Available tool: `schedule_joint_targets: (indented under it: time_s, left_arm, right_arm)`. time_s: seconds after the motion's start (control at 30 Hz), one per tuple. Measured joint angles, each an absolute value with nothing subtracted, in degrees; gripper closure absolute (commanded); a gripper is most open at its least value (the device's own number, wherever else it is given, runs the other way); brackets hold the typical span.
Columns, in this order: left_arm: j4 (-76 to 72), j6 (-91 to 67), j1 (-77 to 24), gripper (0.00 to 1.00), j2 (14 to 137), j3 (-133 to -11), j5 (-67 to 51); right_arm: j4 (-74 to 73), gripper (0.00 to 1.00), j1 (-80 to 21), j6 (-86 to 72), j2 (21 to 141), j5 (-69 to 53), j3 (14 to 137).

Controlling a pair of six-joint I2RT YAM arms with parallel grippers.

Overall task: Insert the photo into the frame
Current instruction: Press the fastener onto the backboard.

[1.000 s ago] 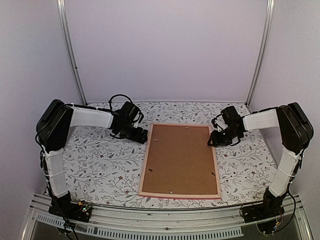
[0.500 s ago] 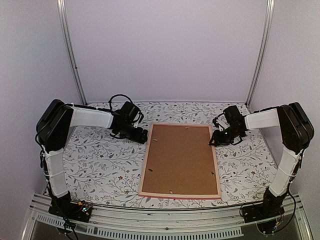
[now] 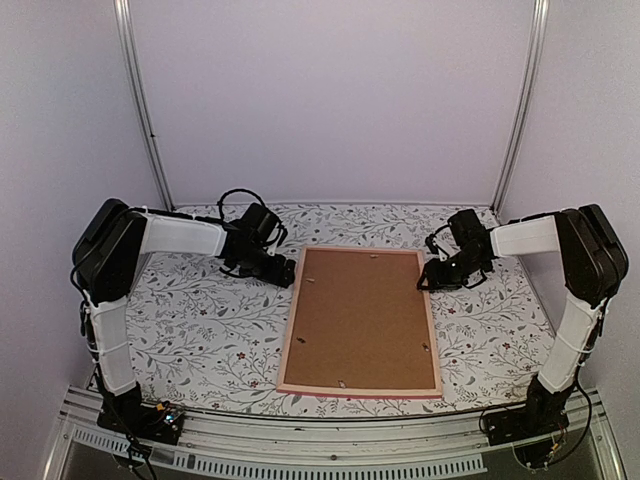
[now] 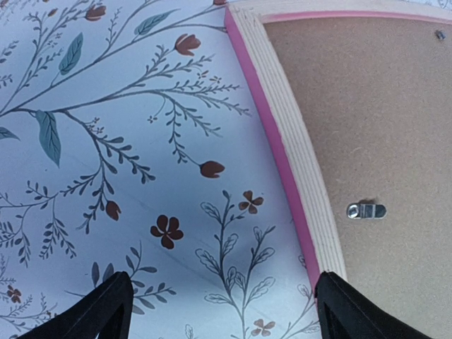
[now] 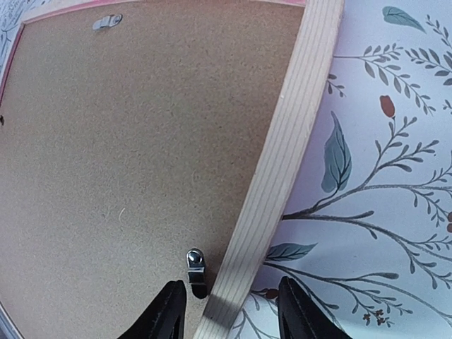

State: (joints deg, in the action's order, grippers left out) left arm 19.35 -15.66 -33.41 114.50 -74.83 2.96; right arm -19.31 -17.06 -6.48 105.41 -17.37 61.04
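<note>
The frame [image 3: 286, 335] is shown face-down at centre with backing board [image 3: 360, 320] fitted and the photo unseen; clip [image 5: 195, 267] fastening is judged outstanding. The left gripper [image 4: 222, 304], at 11 o'clock, is spread wide and empty; the right gripper [image 5: 229, 304], at 2 o'clock, is held half-open astride the rail.

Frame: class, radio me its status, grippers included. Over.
Left gripper open beside frame. Right gripper open astride its right rail, near clip. Backing board covers frame; photo unseen.

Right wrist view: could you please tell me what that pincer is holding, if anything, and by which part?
Nothing is held: the right pincer stands open, straddling the wooden side rail of the frame without closing on it.
</note>
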Motion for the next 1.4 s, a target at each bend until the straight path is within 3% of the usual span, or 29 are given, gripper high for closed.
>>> schedule_joint_targets:
  time_s: [0.57,1.4]
  left_arm:
    - [19.4,-15.7,-33.4,0.08,114.5,-74.2,3.0]
    - [19.4,-15.6,-33.4,0.08,114.5,-74.2,3.0]
  right_arm:
    - [-19.4,0.53,-17.1,-6.5,107.0,-17.0,62.2]
    - [-18.2,0.67,-15.9,-6.2,108.1,-20.2,62.3]
